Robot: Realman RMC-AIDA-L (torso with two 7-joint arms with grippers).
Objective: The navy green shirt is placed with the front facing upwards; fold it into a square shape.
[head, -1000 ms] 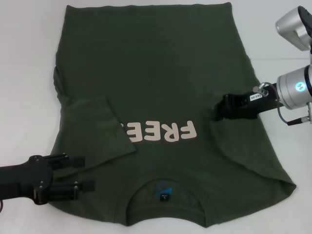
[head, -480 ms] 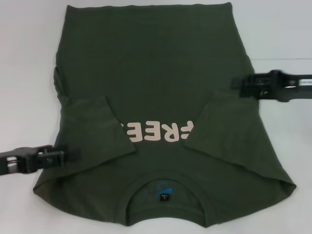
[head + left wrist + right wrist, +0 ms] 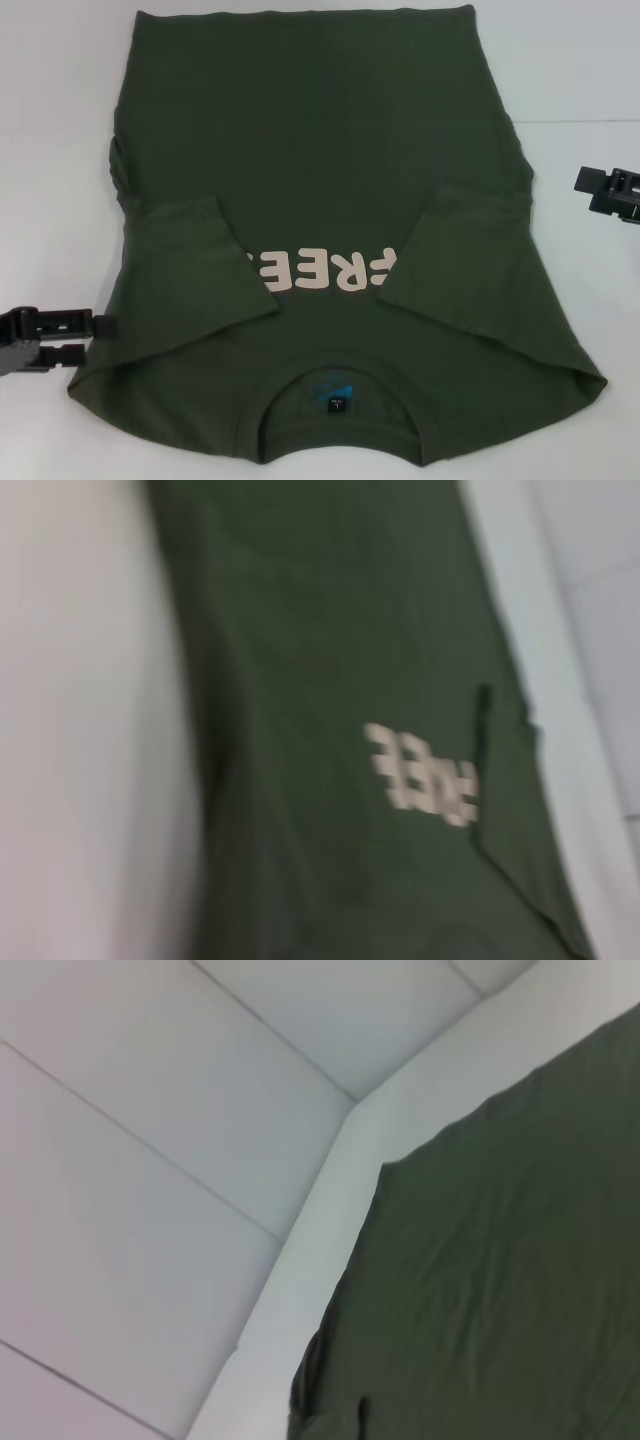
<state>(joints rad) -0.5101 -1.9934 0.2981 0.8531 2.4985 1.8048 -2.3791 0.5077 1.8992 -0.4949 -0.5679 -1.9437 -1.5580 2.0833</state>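
The navy green shirt (image 3: pixel 320 170) lies flat on the white table, front up, collar (image 3: pixel 340 385) nearest me with a small blue label (image 3: pixel 335 402). Both short sleeves are folded inward: one sleeve (image 3: pixel 190 270) on the left, the other sleeve (image 3: pixel 470 270) on the right, each covering an end of the pink lettering (image 3: pixel 320 272). My left gripper (image 3: pixel 100 338) is open beside the shirt's lower left edge, holding nothing. My right gripper (image 3: pixel 585 192) is open at the right border, clear of the cloth. The left wrist view shows the shirt (image 3: pixel 350 730) and the lettering (image 3: pixel 420 780).
Bare white table (image 3: pixel 60 150) surrounds the shirt on both sides. In the right wrist view the shirt's hem corner (image 3: pixel 500 1290) lies near the table's far edge (image 3: pixel 330 1210), with pale wall panels (image 3: pixel 150 1160) behind.
The right gripper let go of the right sleeve, now folded over the chest, and pulled away to the right. The left gripper drew back off the shirt to the left.
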